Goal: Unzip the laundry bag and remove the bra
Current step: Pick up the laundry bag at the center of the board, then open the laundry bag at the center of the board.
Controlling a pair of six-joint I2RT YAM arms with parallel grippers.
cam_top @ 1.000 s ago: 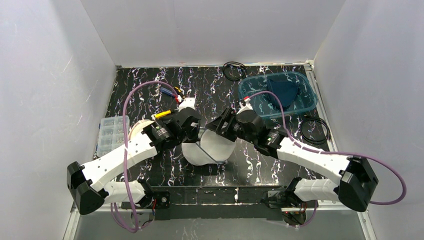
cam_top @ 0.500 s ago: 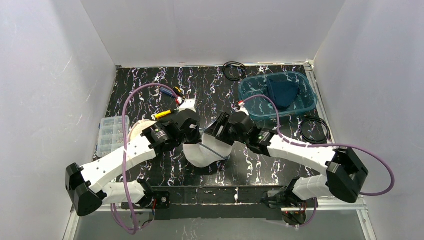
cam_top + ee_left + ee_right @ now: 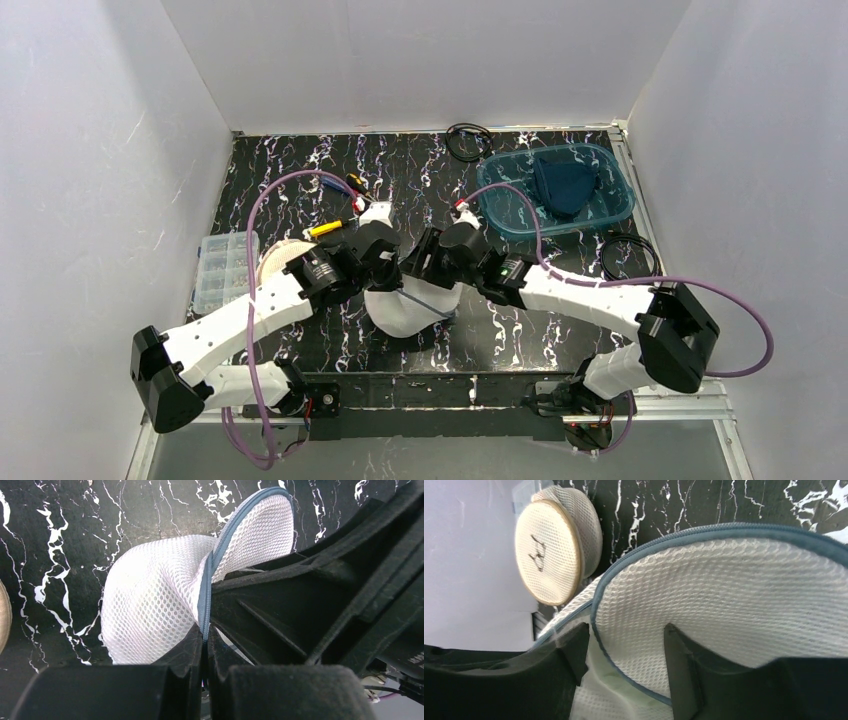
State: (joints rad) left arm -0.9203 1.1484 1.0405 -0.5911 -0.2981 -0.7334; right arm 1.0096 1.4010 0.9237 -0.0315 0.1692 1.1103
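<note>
Laundry bag (image 3: 405,308): left gripper (image 3: 205,631), 11 o'clock, pinches zipper seam (image 3: 204,595); right gripper (image 3: 624,642), 1 o'clock, gapes astride rim (image 3: 595,611).

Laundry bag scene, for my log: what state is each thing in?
laundry bag, zip partly open
left gripper, fingers shut on the laundry bag's zip seam
right gripper, fingers open astride the bag's rim
blue bin, holding a dark cloth
</note>
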